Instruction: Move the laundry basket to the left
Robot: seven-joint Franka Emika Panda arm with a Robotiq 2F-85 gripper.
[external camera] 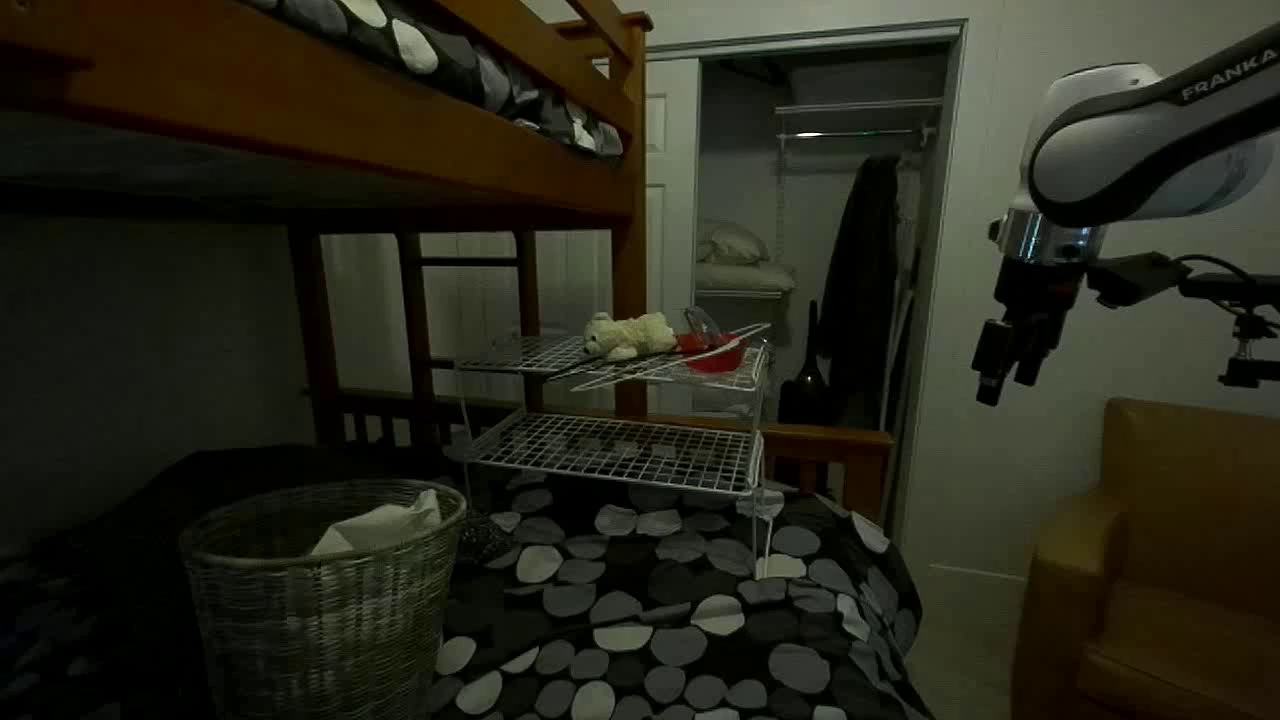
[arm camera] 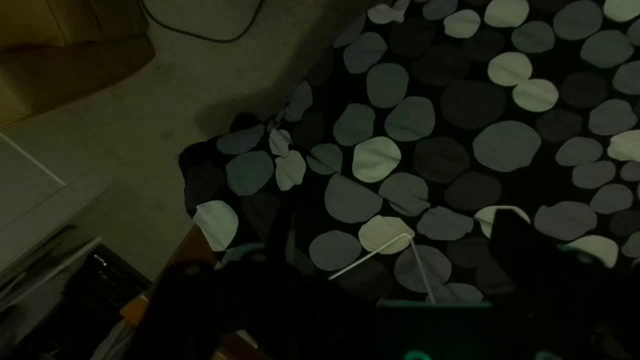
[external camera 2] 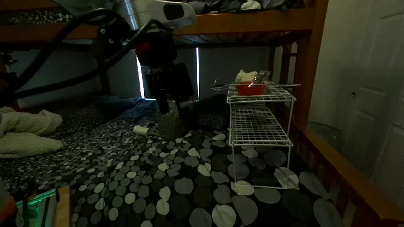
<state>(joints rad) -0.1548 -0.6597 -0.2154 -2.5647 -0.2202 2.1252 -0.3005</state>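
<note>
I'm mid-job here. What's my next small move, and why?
I'd probably ease the tool across the bed toward the basket, staying high. An exterior view shows the tool open, empty and well apart from the basket, and the wrist view shows bed but no basket below.

The laundry basket [external camera: 330,620] is grey-beige in a woven wicker pattern and the cloth [external camera: 385,525] white, while the gripper [external camera: 1008,382] is black and the arm [external camera: 1090,165] white, banded with black. The bedspread [external camera 2: 186,186] is black, patterned with rounded spots in dark grey, paler grey and cream, and the 2-tier wire rack [external camera 2: 262,144] shows a white grid. The plush toy [external camera: 640,336] is cream, the bowl [external camera 2: 251,90] red, the bunk bed [external camera: 450,155] orange-brown and the armchair [external camera: 1180,540] a warm tan.
</note>
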